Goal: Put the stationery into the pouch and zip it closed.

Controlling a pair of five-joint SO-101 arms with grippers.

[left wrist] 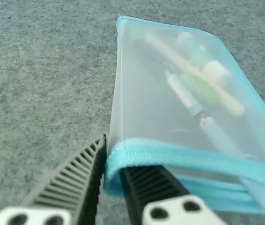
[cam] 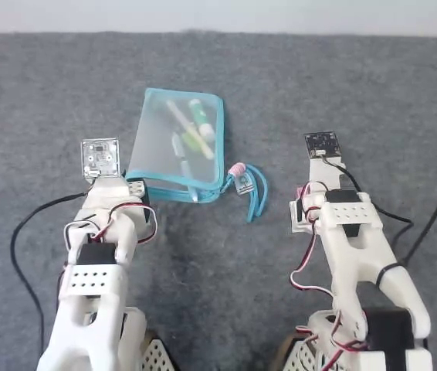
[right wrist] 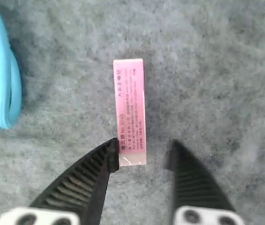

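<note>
Partly, eraser (right wrist: pixel 129 111) sits within right end effector (right wrist: pixel 145 142) (spread).

The left arm (cam: pixel 99 263) stretches from the near edge of the tabletop (cam: pixel 357 93) toward the far edge. The left gripper (left wrist: pixel 113 157) has its fingers (left wrist: pixel 146 185) pinched together on a corner of the pouch (left wrist: pixel 151 117). The right arm (cam: pixel 354 239) lies alongside, nearer the right edge, and the right gripper (right wrist: pixel 144 145) points down at the tabletop with its fingers spread apart.

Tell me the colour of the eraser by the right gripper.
Pink; the eraser shows best in the right wrist view.
</note>
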